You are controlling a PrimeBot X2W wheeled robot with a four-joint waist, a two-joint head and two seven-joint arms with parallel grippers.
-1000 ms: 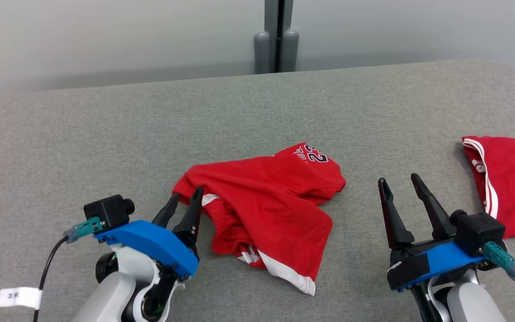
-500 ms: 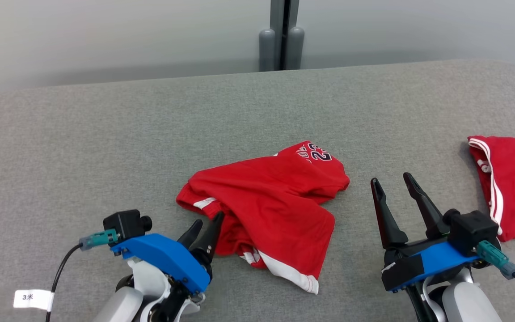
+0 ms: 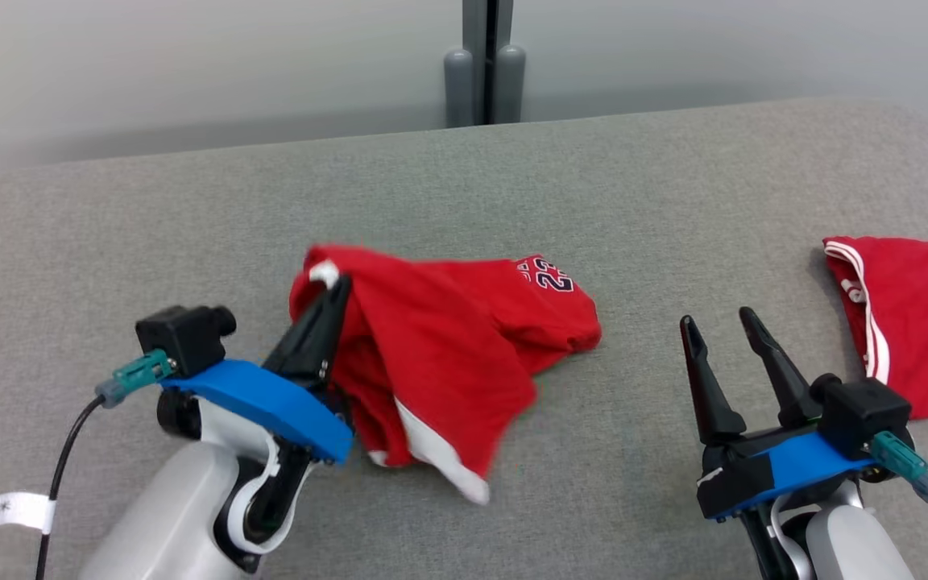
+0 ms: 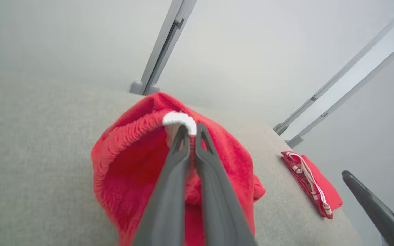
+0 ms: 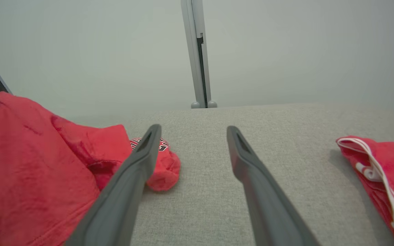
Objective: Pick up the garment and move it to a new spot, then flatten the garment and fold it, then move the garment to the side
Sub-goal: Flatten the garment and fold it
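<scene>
my left gripper point(image 3: 338, 283) is pinched closed on the garment point(image 3: 448, 346), a pair of red shorts with white trim. in the left wrist view the two dark fingers point(image 4: 179, 147) press together around the gathered waistband, with a small white piece of it at their tips. the held edge is raised off the grey padded table point(image 3: 190, 209), and the cloth drapes down from it like a tent, spreading toward my right. the far end of the garment, printed with the number 23 point(image 3: 548, 276), lies on the table. a white-edged hem hangs low at the near side, blurred, and i cannot tell whether it touches the table. the garment is a little left of the table's middle.

my right gripper point(image 3: 718, 318) is spread wide and holds nothing. it is low over bare table at the near right, fingers pointing away from me, apart from the garment on its left.

a second red garment point(image 3: 915, 322) with white stripes lies flat at the table's right edge, just beyond the right gripper and well apart from the one i hold. a grey post point(image 3: 484, 64) stands behind the table against a pale wall. a white tag point(image 3: 9, 509) hangs on the cable beside my left arm.
</scene>
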